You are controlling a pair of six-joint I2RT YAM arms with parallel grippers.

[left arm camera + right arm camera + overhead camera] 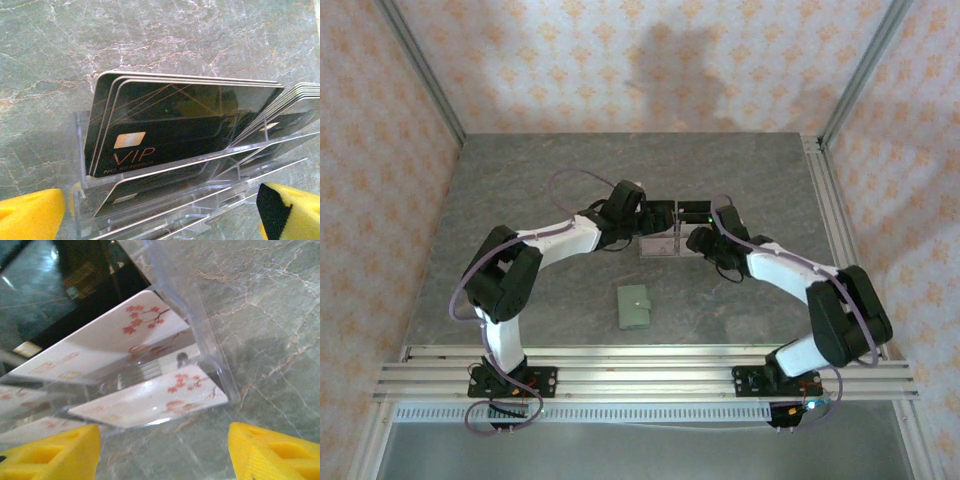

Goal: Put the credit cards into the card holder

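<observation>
Yellow fingers point(30, 215) of the left gripper point(160, 217) stood fully spread, empty. Black credit cards point(175, 125) stood directly ahead at frame centre, on edge in the clear stand point(80, 150), long axis left-to-right. The right gripper point(162, 455), parted and empty, faced the pale cards point(110, 340). The card holder point(634, 307) lay closed at lower centre, apart from both.

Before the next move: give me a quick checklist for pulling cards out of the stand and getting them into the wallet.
1. Left gripper open and empty: ok.
2. Right gripper open and empty: ok.
3. Black cards seated in the clear stand, just ahead of the left gripper: ok.
4. Pale blossom cards in the stand, ahead of the right gripper: ok.
5. Card holder open to receive cards: not ok; it looks closed, lying on the table apart from both grippers.
6. Cards free to slide out: cannot tell.
</observation>
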